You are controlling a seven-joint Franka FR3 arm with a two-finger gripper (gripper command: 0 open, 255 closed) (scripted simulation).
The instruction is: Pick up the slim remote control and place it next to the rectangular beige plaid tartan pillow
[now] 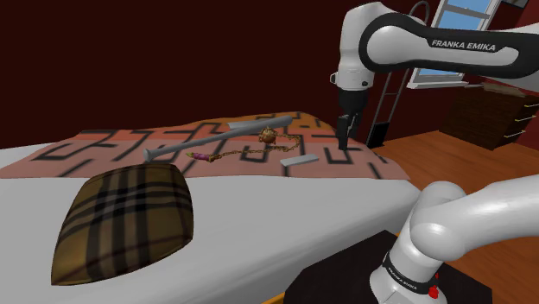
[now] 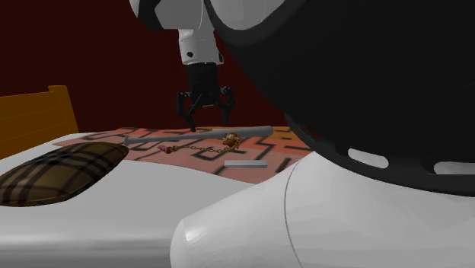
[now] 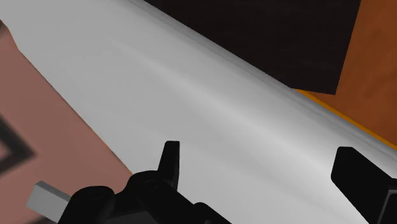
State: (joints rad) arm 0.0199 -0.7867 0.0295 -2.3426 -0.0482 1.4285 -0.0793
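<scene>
With your end effector (image 2: 208,120) spread and empty, pinch the slim remote (image 1: 298,161) across its width at mid-length; it looks light, stiff and slick.

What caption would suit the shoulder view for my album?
Gripper hovers over the blanket near the remote; plaid pillow lies in front.

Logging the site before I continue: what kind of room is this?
Probably a bedroom: the work surface is a white-sheeted bed with a patterned blanket across it, a plaid pillow lies on it, and a dark chest of drawers stands on the wooden floor beyond.
</scene>
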